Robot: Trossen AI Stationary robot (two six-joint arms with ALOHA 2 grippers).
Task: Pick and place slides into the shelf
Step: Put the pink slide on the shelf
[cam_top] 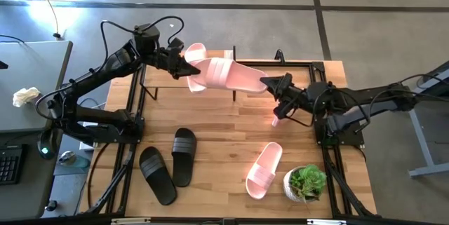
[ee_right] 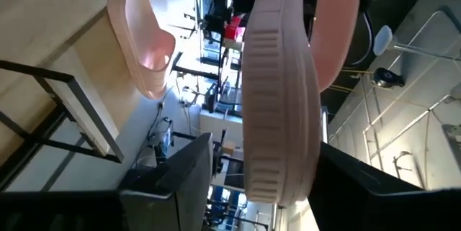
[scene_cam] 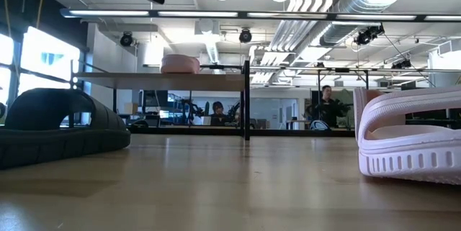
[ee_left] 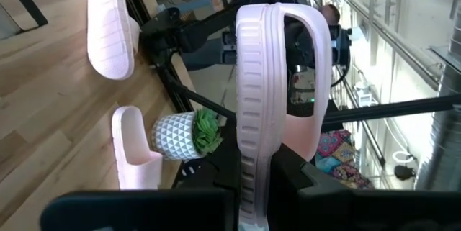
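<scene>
The wooden surface [cam_top: 224,141] fills the middle of the high view, with both dark arms reaching in toward its far edge. The shelf [cam_top: 158,78] stands along that far edge, around 12 o'clock; in the low view its light top board sits on thin black legs with one pale pink slide [scene_cam: 180,63] lying on top.

The left arm comes in from 9 o'clock, and its left end effector [cam_top: 188,71] is clenched on the end of a pink slide [cam_top: 210,73], held level over the shelf at about 11 o'clock. The left wrist view shows that slide's ribbed sole edge and wide strap rising between the two fingers. The right arm comes in from 3 o'clock; the right end effector [cam_top: 270,85] is closing on the other end of the same slide [cam_top: 245,79], its fingers standing wide on either side of the sole, at about 1 o'clock. The held slide overlaps the one on the shelf in the high view.

Two black slides [cam_top: 170,163] lie side by side on the surface at 7 o'clock. One more pink slide [cam_top: 264,170] rests on the surface at 5 o'clock, just beside a small potted plant [cam_top: 306,183] in a patterned white pot
</scene>
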